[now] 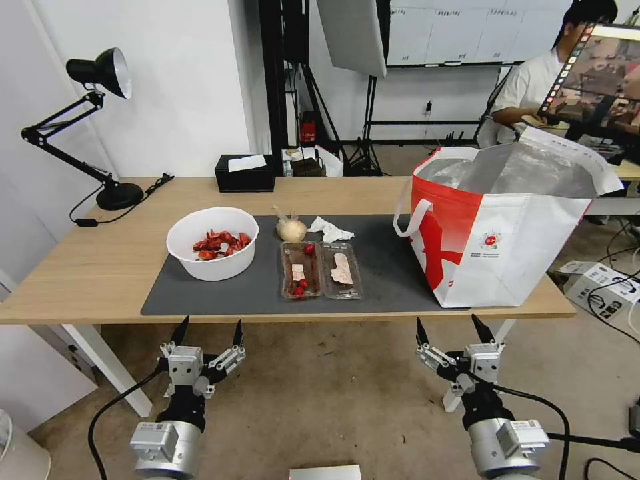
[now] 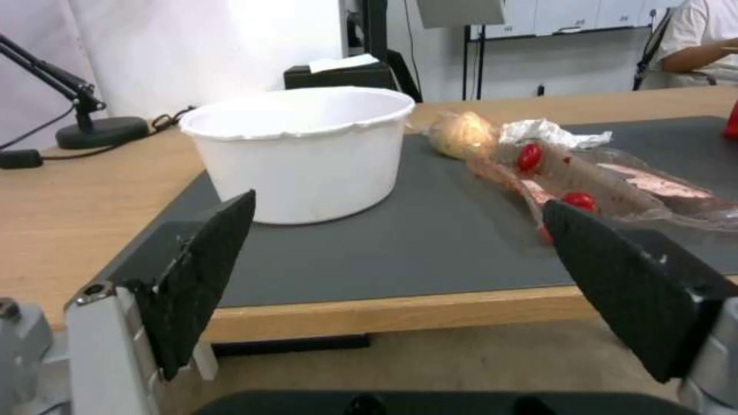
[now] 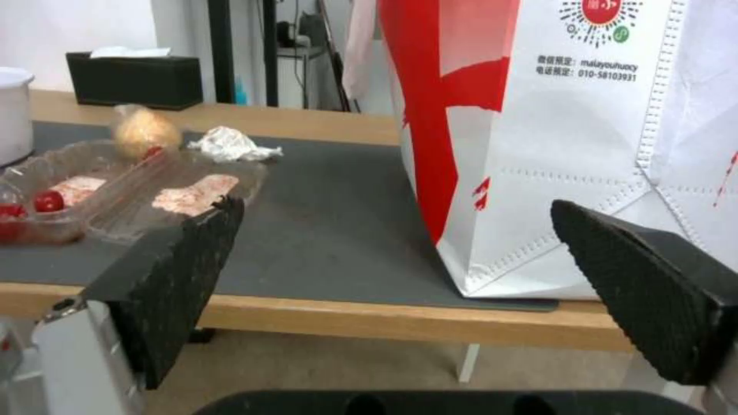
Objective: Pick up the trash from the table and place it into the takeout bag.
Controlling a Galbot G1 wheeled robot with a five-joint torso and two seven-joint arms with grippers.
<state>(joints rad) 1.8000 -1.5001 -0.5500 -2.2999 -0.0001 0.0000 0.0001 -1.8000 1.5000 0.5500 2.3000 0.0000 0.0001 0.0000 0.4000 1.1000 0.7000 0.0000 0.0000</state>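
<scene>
My left gripper [image 1: 208,331] hangs above table height, just off the near edge of the table [image 1: 87,267], out in front of the bowl [image 1: 212,242], with its two black fingers spread wide and nothing between them. My right gripper [image 1: 455,329] hangs at the same height, also off the table edge, just short of the bag [image 1: 507,230]; its fingers too are parted and empty. Neither touches anything.

All the trash lies on the grey mat [image 1: 393,267]. The bowl stands upright at the mat's left end, red shell scraps heaped inside. To its right the clear tray [image 1: 321,269] lies opened flat, both halves side by side, holding a few red bits and pale scraps. Behind the tray, toward the far edge of the mat, sits the beige lump [image 1: 291,229] (it seems wrapped in clear film, though I cannot be sure), and just beside it on the right is the crumpled tissue [image 1: 329,230].

The bag stands upright on the right end of the table, partly on the mat, its mouth open and the foil lining showing, a white strap looping down its left side.

From my left wrist the bowl [image 2: 308,150] stands between my fingers [image 2: 200,271], well apart from them; from my right wrist the bag [image 3: 569,144] stands close ahead.
</scene>
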